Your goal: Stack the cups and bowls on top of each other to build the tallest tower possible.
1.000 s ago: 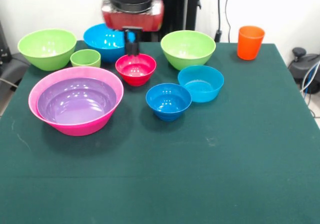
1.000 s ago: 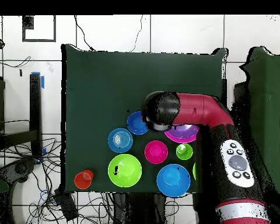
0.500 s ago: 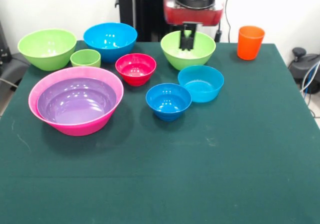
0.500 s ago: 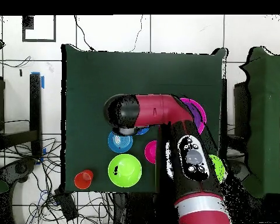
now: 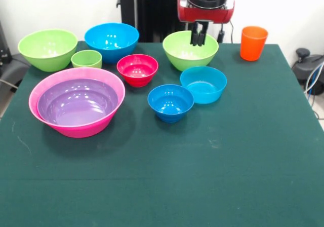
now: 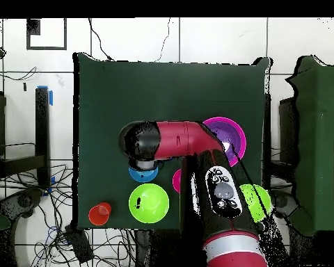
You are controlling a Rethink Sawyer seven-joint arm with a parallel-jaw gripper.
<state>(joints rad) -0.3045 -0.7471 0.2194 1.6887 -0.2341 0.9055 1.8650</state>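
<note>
Tool swinging toward the orange cup side

Nearest, pink bowl (image 5: 76,128) is holding purple (image 5: 76,103); nothing else is stacking yet on the desk (image 5: 202,176). Farther back, the tool (image 5: 197,38), moving from the red bowl (image 5: 137,69), is hanging nearly closed and empty over the light blue bowl.

No legible text, label, brand, number or sign appears in either view. The bowls, the cups and the green table cover (image 5: 212,186) are unmarked. The grey control pad (image 6: 221,192) on the robot arm (image 6: 180,139) carries round buttons whose markings cannot be made out.
</note>
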